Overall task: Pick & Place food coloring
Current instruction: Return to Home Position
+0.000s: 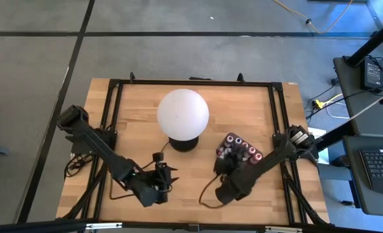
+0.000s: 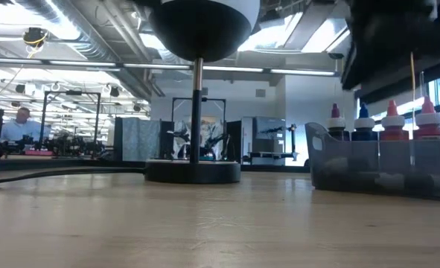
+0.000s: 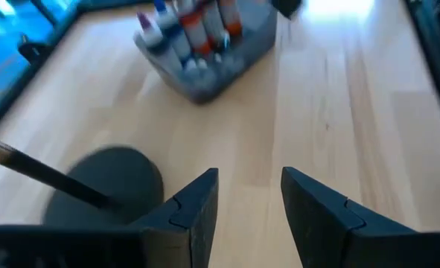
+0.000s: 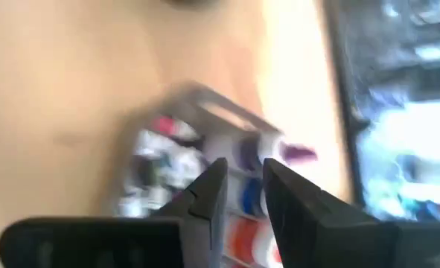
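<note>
High view: a row of bottles (image 1: 238, 148) stands caps-up in the tray (image 1: 229, 136) right of centre beside the lamp (image 1: 183, 113), with other small bottles lying loose by the row. The right tool (image 1: 221, 166) hangs at the tray's lower-left edge, narrowly parted and empty. The left tool (image 1: 161, 173), lower centre, is released, likely free to park.

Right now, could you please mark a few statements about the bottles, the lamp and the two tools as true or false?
1. The food coloring bottles are inside the dark tray. True.
2. The left tool grips a bottle. False: it is open and empty, over bare table.
3. The globe lamp lies on its side. False: it stands upright.
4. The tray sits on the right arm's side of the lamp. True.
5. The right tool hangs close by the tray, holding nothing. True.
</note>
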